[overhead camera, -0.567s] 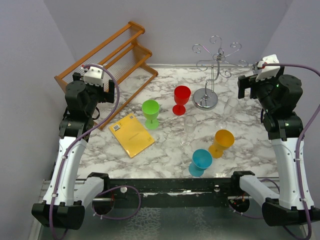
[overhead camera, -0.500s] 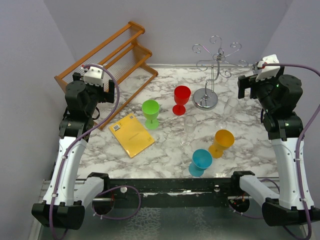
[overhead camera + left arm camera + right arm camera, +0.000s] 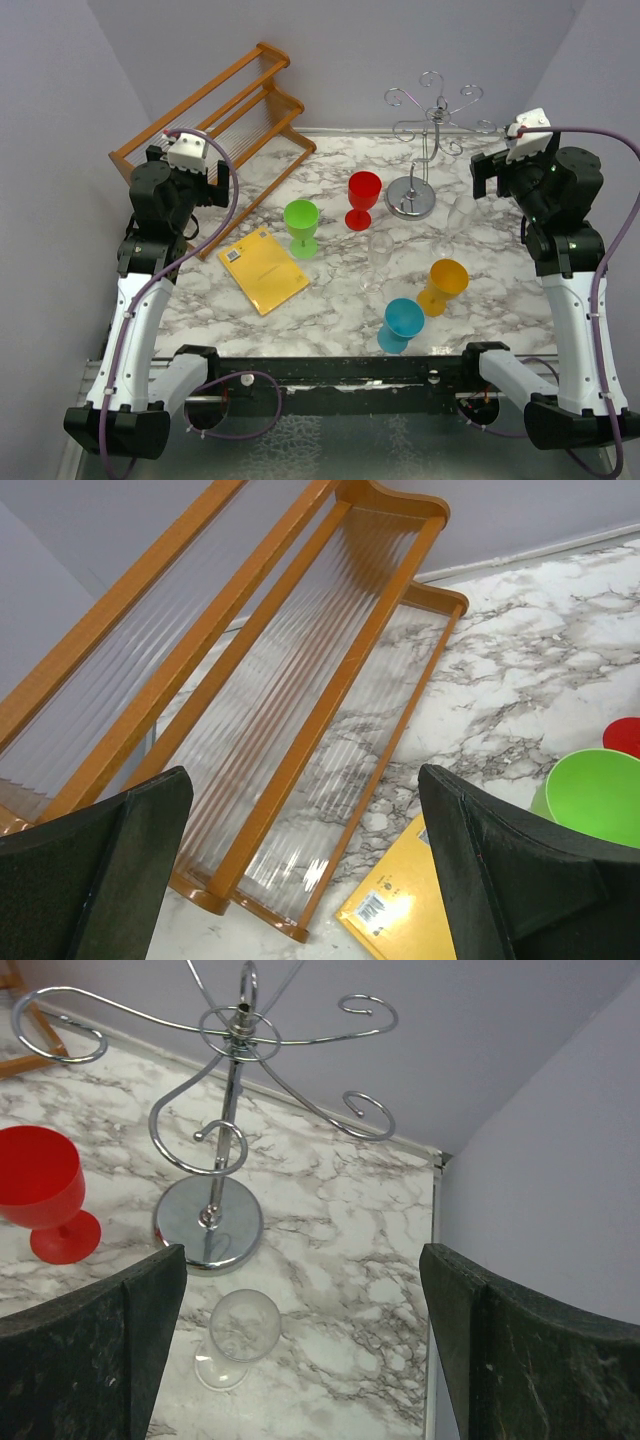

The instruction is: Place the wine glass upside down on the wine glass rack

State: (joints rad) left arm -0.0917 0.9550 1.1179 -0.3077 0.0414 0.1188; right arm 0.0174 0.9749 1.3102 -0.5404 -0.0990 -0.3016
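Left claw (image 3: 305, 800): wide open, empty, above a tiered wooden rack (image 3: 345, 685) | Right claw (image 3: 302, 1270): wide open, empty, over the white marbled counter (image 3: 340, 1210) | Wine glass rack (image 3: 232, 1090): silver wire, curled arms, round shiny base | Wine glass (image 3: 238, 1332): clear, upright, just beside that base, apart from the 2 claws

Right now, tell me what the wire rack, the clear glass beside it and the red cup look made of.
Wire rack: shiny metal, seemingly chromed; base mirrors its pole.
Clear glass: glass or clear plastic; marble shows through.
Red cup: likely plastic; opaque, even colour.
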